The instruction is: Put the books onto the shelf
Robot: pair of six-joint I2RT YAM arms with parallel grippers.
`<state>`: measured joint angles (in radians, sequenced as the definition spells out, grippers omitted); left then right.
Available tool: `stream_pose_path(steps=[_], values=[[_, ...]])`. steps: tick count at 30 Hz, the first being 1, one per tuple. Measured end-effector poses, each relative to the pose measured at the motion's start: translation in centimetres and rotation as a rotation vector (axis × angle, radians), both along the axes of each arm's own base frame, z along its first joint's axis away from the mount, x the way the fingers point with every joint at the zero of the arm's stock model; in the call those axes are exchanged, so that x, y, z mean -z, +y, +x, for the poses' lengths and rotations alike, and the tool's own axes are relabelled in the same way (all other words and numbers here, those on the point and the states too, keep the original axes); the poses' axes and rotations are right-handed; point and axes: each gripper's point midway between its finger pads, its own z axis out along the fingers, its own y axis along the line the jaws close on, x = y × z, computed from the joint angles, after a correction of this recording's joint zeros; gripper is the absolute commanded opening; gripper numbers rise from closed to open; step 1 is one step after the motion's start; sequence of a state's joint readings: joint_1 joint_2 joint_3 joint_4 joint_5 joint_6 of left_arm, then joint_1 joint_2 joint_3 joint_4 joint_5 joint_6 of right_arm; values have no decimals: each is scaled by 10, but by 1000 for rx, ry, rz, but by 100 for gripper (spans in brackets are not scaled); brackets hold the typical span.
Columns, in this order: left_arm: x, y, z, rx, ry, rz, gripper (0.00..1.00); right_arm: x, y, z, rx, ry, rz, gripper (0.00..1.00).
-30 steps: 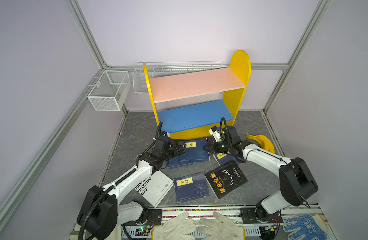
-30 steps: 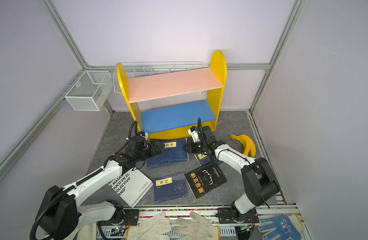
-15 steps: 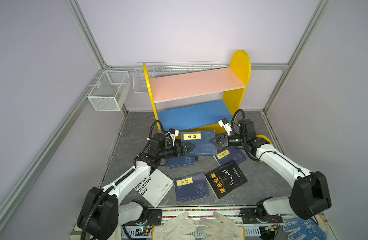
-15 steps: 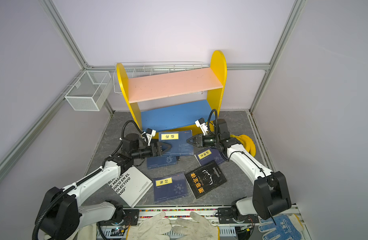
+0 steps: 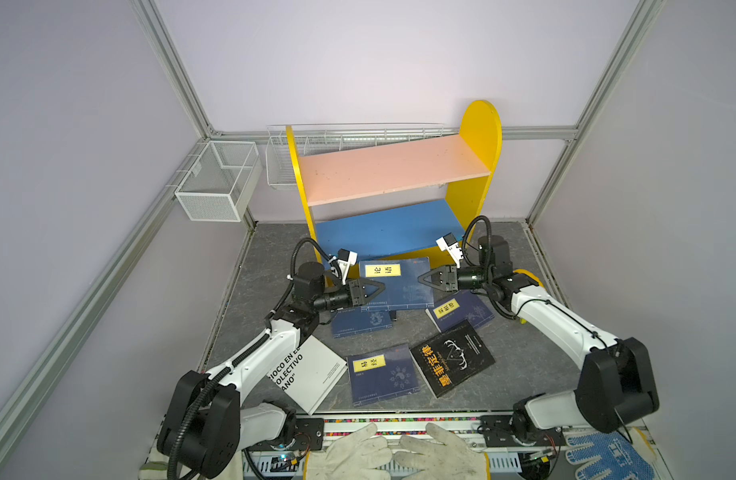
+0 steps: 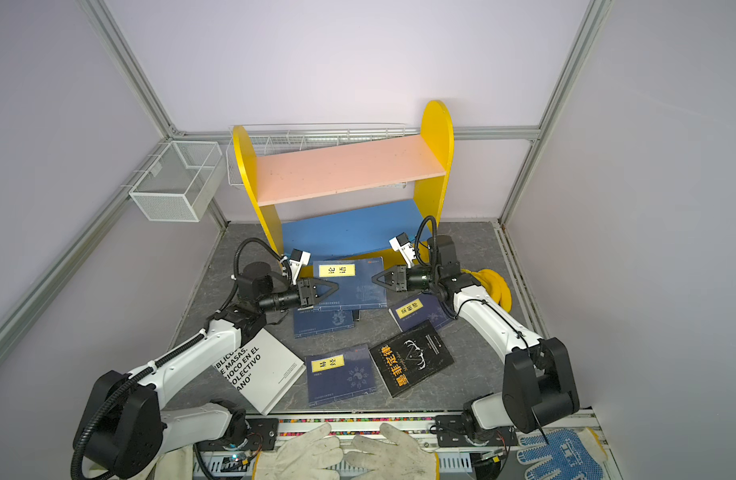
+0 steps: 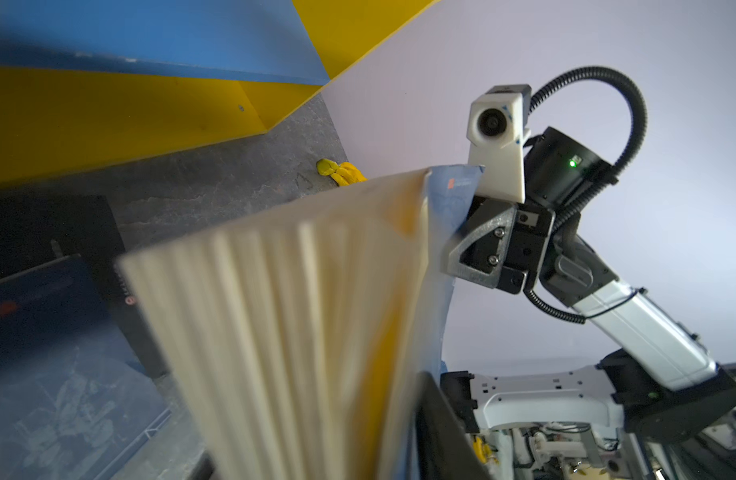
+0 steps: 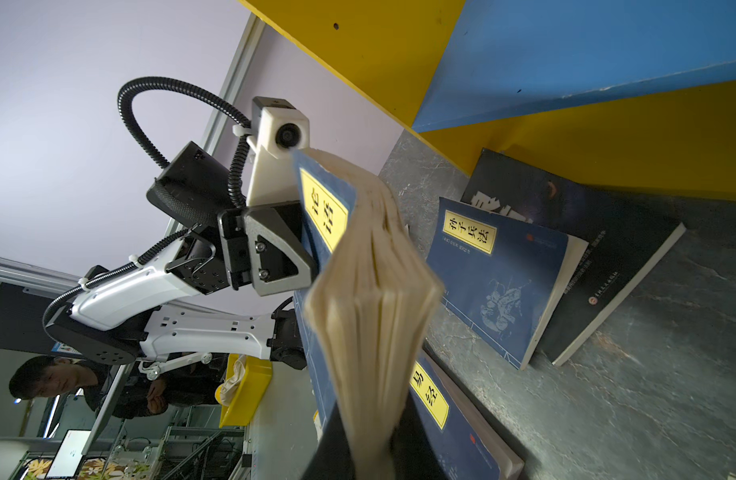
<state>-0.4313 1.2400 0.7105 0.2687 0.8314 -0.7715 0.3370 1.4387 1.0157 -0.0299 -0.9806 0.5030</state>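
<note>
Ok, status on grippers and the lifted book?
Left gripper still closing, right gripper shut on navy book, held aloft. Shelf bare. Nothing between book and blue lower board.

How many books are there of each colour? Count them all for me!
Blue books: 4
Black books: 2
White book: 1
Total: 7 books

Tip to tip — left fingers [image 5: 378, 286] still closing, right fingers [image 5: 424, 277] pinched
</note>
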Motion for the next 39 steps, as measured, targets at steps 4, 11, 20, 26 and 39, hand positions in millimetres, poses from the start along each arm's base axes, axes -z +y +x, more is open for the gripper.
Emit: stream_pose_path(steps=[4,11,20,26,39], values=[[-7,3,0,-9,-15,-13,8,-1,2,6,9,1,20,42],[-20,19,16,-73,-9,-60,1,4,2,4,16,27,57,51],[-37,18,30,-62,-12,-130,0,7,11,-6,-5,58,67,50],[-37,16,30,-40,-8,-144,0,-1,16,-5,-6,60,90,39],[-51,19,38,-44,-49,-114,32,-27,22,7,-1,31,143,9]])
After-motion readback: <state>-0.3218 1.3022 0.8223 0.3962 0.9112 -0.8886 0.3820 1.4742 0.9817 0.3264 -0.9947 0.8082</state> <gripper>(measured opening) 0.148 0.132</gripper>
